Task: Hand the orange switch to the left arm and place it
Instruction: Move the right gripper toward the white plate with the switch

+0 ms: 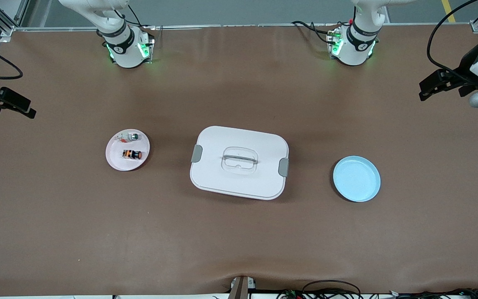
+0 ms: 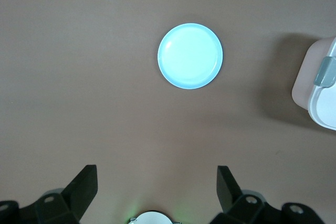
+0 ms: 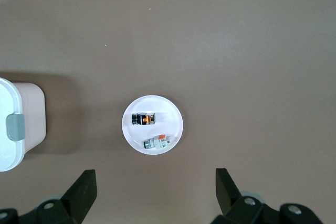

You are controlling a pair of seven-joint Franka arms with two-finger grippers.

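Your orange switch (image 1: pixel 131 154) lies on its side on the pink plate (image 1: pixel 115 161), just beside the silver switch (image 1: pixel 132 136), apart from it. The right claw (image 3: pixel 152 187) hangs high over that plate with jaws wide and nothing in them; in its wrist view the switch sits straight ahead of the fingertips, so you drop nearly straight down. The left claw (image 2: pixel 156 184) mirrors it over the blue plate (image 1: pixel 356 178), also spread wide and empty, waiting. The box (image 1: pixel 239 162) sits between the plates, squarely on the direct line, which is likely why the job wants a handover: each claw covers its own end. Nothing's started. Room: plenty of bare table around both plates, and both are well apart from the box's clasps and from the table edges. The tight spot is the silver switch right next to your target; set the jaws across the orange body so a finger doesn't clip it. Carry high over the lid or skirt it.
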